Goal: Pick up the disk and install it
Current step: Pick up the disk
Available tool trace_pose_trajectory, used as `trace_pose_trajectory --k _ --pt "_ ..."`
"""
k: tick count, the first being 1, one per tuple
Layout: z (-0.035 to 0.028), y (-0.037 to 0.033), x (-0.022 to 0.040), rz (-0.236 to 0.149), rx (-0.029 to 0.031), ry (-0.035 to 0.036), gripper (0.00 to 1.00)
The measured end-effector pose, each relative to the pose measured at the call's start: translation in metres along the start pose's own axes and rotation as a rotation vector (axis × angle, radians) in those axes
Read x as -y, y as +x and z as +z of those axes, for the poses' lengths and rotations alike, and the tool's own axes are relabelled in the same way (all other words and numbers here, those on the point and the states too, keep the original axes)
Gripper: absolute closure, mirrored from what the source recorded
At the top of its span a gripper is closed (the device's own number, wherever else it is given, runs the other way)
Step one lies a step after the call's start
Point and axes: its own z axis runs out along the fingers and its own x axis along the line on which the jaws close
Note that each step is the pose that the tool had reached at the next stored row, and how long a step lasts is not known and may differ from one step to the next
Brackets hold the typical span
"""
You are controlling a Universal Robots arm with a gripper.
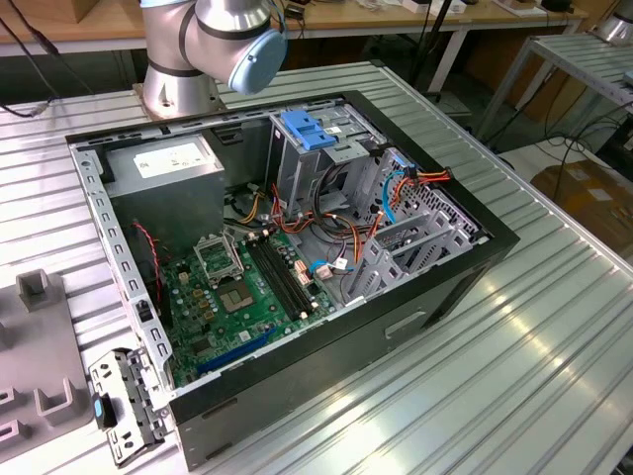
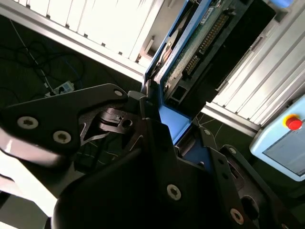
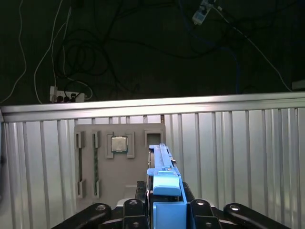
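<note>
– Disk (image 3: 164, 167) seen edge-on in the first wrist view. Who has it?
– The gripper (image 3: 167, 212). Its black fingers are clenched on the blue-framed end, holding the drive out over the ribbed metal table (image 3: 228, 157).
– Which way does it point?
– Its long axis runs straight out from the fingers, toward a grey tray (image 3: 138, 186) lying on that table. In the second wrist view the drive's green circuit board (image 2: 202, 45) faces the camera, beyond the fingers.
– What does the tray hold?
– A processor chip (image 3: 118, 144) in a square pocket, and two memory sticks (image 3: 79, 164) in long slots beside it.
– And the computer?
– In the exterior view the black case (image 1: 445, 287) lies open on its side. Inside, a green motherboard (image 1: 247, 297) lies on the floor. A grey power box (image 1: 163, 163) with a white sticker fills the corner nearest the arm's base (image 1: 183, 84). A metal drive cage (image 1: 326, 168) is topped by a blue latch (image 1: 309, 131). Orange, red and blue cables (image 1: 297, 223) are strung between them.
</note>
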Motion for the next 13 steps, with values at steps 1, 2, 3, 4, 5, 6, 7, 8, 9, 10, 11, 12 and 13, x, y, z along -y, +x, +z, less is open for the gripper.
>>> trace_pose_trajectory --k 1,2,3,4,5,6,7,8,9,10,11,12,13 --pt "-0.0025 0.0 0.0 0.0 0.0 0.0001 0.63" --pt "-0.0058 0.0 0.0 0.0 0.0 0.0001 0.63" --pt "-0.0074 0.0 0.0 0.0 0.0 0.0001 0.63" --pt "-0.0088 0.0 0.0001 0.0 0.0 0.0001 0.63" --pt "-0.0115 0.0 0.0 0.0 0.0 0.0 0.63" --pt "-0.013 0.0 0.0001 0.0 0.0 0.0 0.63" --pt "-0.0146 0.0 0.0001 0.0 0.0 0.0 0.63" --pt "-0.0163 0.0 0.0001 0.0 0.0 0.0 0.63" --pt "-0.0177 0.0 0.0001 0.0 0.0 0.0 0.63" --pt "-0.0208 0.0 0.0001 0.0 0.0 0.0001 0.63" --pt "-0.0225 0.0 0.0001 0.0 0.0 0.0001 0.63" --pt "-0.0243 0.0 0.0002 0.0 -0.0001 -0.0001 0.63" --pt "-0.0268 0.0 0.0002 0.0 -0.0001 -0.0002 0.63"
